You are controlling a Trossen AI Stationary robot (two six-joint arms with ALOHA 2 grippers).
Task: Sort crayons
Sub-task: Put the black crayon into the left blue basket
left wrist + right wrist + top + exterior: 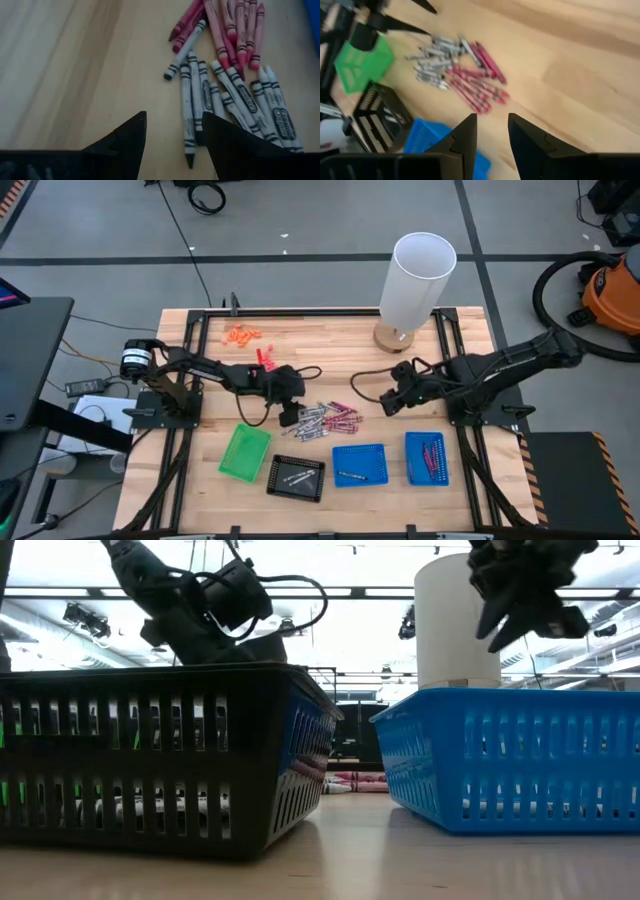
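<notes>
Left end effector, fingers parted and empty, poised at the left edge of the crayons heaped mid-bench behind the trays, next needing to close on one grey stick; right end effector open, waiting right of the pile

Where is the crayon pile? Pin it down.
In the high view, the crayon pile lies mid-table between the left gripper and right gripper, behind the blue tray.

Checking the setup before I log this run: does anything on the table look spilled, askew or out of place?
Mostly tidy. The crayons lie in a loose unsorted pile ahead of the trays, with the open left gripper at its edge. Orange bits sit scattered near the far edge. The black tray sits slightly skewed.
</notes>
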